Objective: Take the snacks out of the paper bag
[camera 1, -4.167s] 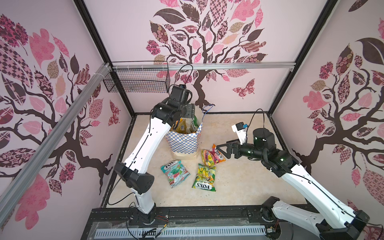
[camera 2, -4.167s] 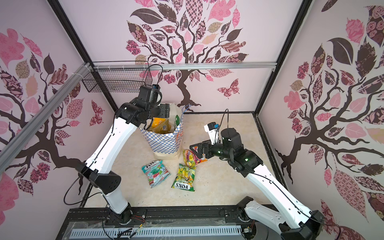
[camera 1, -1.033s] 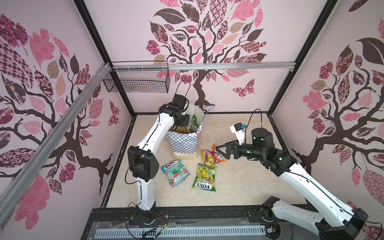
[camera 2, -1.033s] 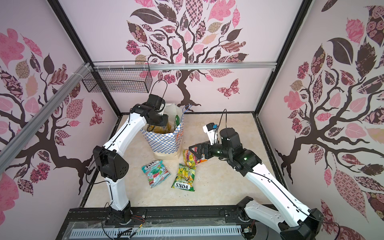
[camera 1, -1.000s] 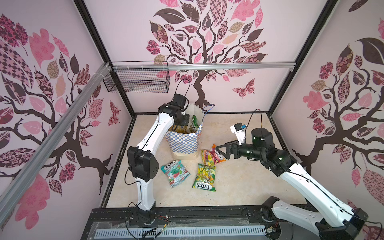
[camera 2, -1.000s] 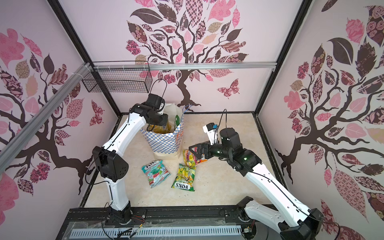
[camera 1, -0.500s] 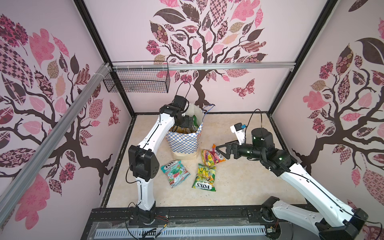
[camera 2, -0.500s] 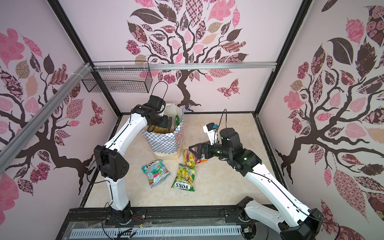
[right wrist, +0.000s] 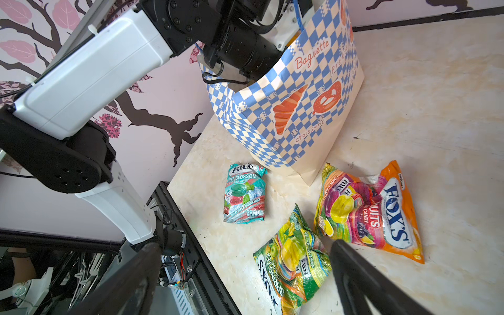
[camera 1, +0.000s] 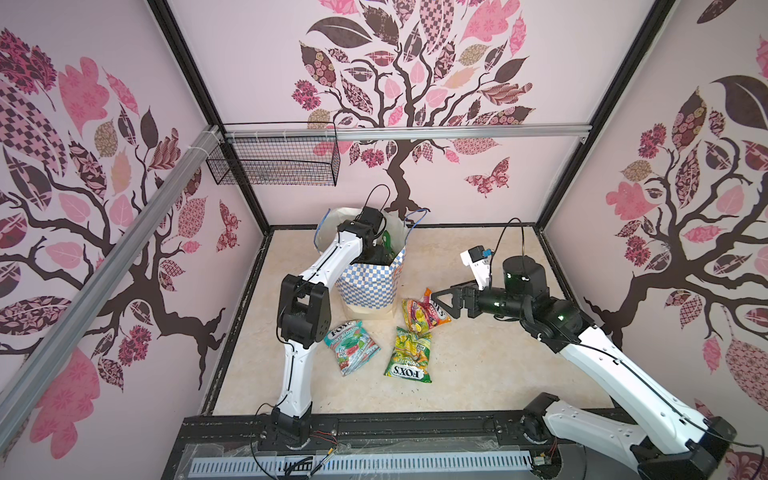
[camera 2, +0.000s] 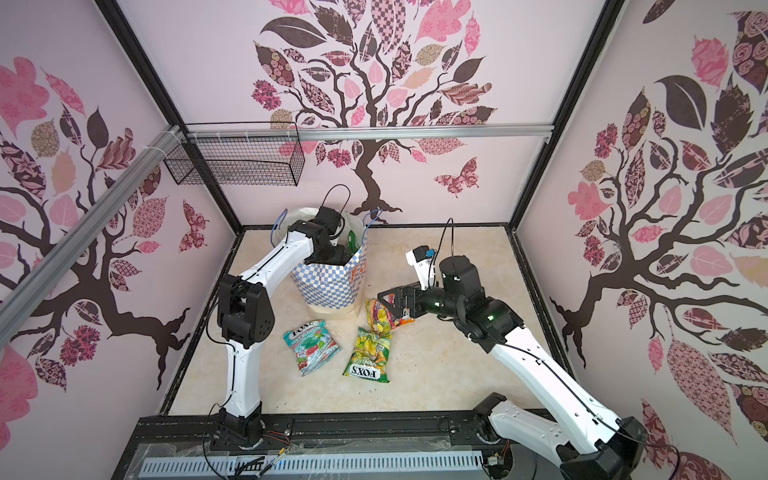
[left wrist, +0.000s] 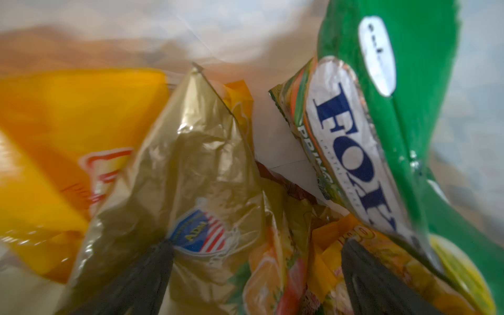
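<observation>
1. Farthest in front of the paper bag (camera 1: pixel 370 286), the green packet (camera 1: pixel 409 357) is being shown in both top views, flat on the floor (camera 1: pixel 478 374). Its long axis is being pointed at the bag, and its "FOX'S" end is being turned away from the bag.
2. Nearer the bag's base, on the left arm's side, the teal packet (camera 1: pixel 353 347) is being shown flat. Its long axis is being slanted, and its name end is being turned toward the bag.
3. Just beside the bag's base corner, on the right arm's side, the orange-pink packet (camera 1: pixel 424 316) is being shown. Its long axis is being run away from the bag, with the name end outermost.
4. The right gripper (camera 1: pixel 441 304) is being held over that packet and apart from it. Its fingers (right wrist: pixel 362 275) are being spread, with nothing being gripped, which is being made plain in the right wrist view.
5. The bag is being shown upright on its cream base, with its mouth upward and its long axis vertical. Its "Baguette" lettering (right wrist: pixel 311 56), croissant and pretzel are being read only in the right wrist view.
6. The left arm (camera 1: pixel 332 266) is being reached into the bag's mouth, so its gripper is being hidden in both top views. There only a plain green packet (camera 1: pixel 387 243) is being glimpsed inside.
7. Deep inside the bag, in the left wrist view alone, the left gripper (left wrist: pixel 257 244) is being shown with its fingers (left wrist: pixel 365 272) spread wide.
8. The gold-brown packet (left wrist: pixel 196 169) and a fruit-printed packet (left wrist: pixel 327 272) are being seen between those fingers. Through the blur it cannot be told whether they are being touched.
9. A yellow-orange packet (left wrist: pixel 68 136) and a white-labelled packet (left wrist: pixel 349 152) are being shown standing on end.
</observation>
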You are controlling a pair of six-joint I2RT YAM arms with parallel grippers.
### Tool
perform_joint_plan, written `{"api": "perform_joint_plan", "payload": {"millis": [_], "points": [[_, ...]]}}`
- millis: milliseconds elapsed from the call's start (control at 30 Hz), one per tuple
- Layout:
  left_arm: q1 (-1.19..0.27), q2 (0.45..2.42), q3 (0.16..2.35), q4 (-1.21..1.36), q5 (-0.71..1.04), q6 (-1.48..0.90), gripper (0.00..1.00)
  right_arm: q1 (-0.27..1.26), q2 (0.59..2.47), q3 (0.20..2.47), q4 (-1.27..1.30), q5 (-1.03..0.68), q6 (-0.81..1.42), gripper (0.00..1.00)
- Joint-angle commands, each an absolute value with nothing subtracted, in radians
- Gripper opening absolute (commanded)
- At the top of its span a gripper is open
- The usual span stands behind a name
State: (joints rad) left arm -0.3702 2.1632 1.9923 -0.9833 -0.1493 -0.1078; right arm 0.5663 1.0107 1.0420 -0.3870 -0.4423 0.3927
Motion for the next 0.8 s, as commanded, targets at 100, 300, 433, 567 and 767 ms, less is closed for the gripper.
{"api": "perform_joint_plan", "payload": {"millis": [100, 300, 433, 567, 767], "points": [[-0.357, 2.265, 1.963, -1.005, -0.152, -0.112, 0.97, 0.568, 1.008, 1.066, -0.405, -0.446, 0.387, 1.0], [-0.357, 2.286, 1.97, -1.019, -0.131, -0.12, 0.58, 0.568, 1.011, 1.067, -0.402, -0.447, 0.39, 1.0], [-0.356, 2.275, 1.975, -1.028, -0.126, -0.123, 0.34, 0.568, 1.014, 1.069, -0.4, -0.449, 0.391, 1.0], [-0.356, 2.262, 1.985, -1.039, -0.123, -0.12, 0.11, 0.569, 1.013, 1.072, -0.398, -0.451, 0.394, 1.0], [-0.356, 2.222, 1.997, -1.043, -0.108, -0.121, 0.0, 0.568, 1.011, 1.071, -0.401, -0.449, 0.394, 1.0]]}}
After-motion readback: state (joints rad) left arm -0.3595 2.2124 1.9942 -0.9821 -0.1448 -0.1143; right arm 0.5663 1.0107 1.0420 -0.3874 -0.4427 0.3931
